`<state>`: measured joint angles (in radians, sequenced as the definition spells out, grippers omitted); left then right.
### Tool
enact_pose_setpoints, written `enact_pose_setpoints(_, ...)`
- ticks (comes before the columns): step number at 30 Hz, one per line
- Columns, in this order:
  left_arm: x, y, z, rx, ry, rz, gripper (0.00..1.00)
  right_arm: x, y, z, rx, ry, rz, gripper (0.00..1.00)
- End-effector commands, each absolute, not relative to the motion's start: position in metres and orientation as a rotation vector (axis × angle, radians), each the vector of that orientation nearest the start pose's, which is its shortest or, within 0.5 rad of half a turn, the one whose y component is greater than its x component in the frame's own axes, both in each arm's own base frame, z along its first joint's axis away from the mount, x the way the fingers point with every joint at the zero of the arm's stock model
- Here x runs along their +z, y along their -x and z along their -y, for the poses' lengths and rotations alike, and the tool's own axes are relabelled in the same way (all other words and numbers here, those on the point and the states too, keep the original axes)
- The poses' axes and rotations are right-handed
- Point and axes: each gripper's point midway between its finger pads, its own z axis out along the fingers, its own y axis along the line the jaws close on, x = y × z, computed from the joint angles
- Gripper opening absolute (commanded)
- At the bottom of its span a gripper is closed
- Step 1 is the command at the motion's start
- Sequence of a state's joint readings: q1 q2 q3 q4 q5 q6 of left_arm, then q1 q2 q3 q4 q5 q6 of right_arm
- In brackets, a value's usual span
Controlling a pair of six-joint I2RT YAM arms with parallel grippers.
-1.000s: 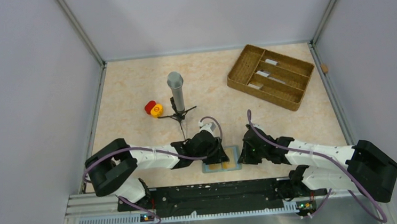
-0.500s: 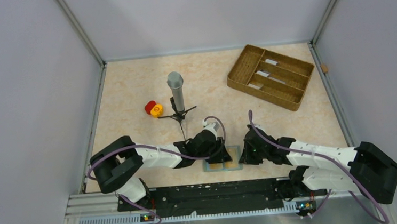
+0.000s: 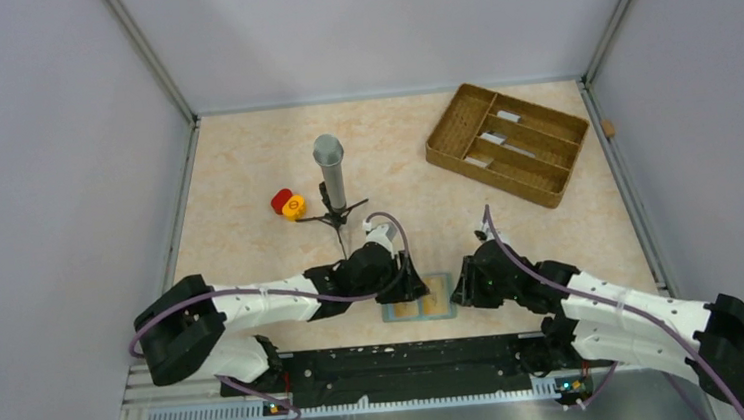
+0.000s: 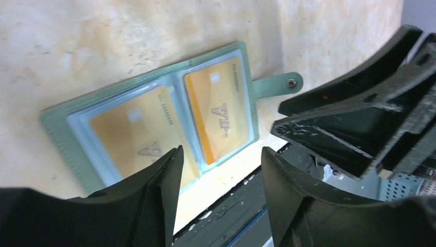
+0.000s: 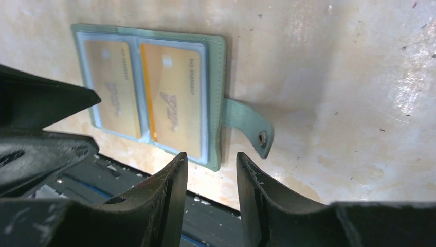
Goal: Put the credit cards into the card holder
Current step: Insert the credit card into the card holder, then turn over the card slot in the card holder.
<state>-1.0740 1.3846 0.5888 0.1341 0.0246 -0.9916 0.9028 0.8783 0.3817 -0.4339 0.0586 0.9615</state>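
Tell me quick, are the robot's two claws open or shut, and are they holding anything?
Left gripper: open, holding nothing.
Right gripper: open, holding nothing.

Card holder [image 5: 217, 98]: matt grey-green cover with a fine leather-like grain. Its tab [image 5: 247, 126] carries a small shiny metal stud [image 5: 262, 138]. Inner sleeves [image 4: 175, 98]: clear glossy plastic over smooth tan-gold credit cards [image 4: 218, 110]. Table [image 4: 103, 36]: marbled beige top, smooth with a faint sheen, speckled with scuffs. Fingers [image 4: 154, 206] of the left gripper [image 4: 221, 152] and the right gripper [image 5: 211, 154]: matt black plastic with pale scratches along the edges. Tray [image 3: 491, 176], at 1 o'clock in the overhead view: brown, with a woven texture.
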Motion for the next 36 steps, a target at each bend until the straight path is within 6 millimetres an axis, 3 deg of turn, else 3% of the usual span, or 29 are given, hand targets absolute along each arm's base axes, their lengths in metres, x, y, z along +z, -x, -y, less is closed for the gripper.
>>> enact_pose_setpoints(1,0.056,-0.147,0.307,-0.869,-0.045,-2.536,0.61,0.072,-0.128,-0.216,0.828,-0.037,-2.535,0.38)
enact_pose_setpoints(6,0.039,-0.150,0.279,-0.718,0.015,-2.583,0.59,0.063,-0.124,-0.226,0.879,-0.031,-2.562,0.34)
enact_pose_setpoints(16,0.029,-0.149,0.259,-0.625,0.047,-2.592,0.58,0.039,-0.121,-0.226,0.845,-0.055,-2.625,0.29)
enact_pose_setpoints(24,0.036,-0.148,0.259,-0.660,0.058,-2.571,0.50,0.034,-0.119,-0.227,0.855,-0.059,-2.632,0.26)
enact_pose_setpoints(30,0.056,-0.146,0.270,-0.813,0.051,-2.502,0.47,0.045,-0.121,-0.232,0.887,-0.036,-2.609,0.25)
enact_pose_setpoints(36,0.059,-0.138,0.281,-0.948,0.063,-2.490,0.38,0.049,-0.122,-0.234,0.902,-0.030,-2.598,0.24)
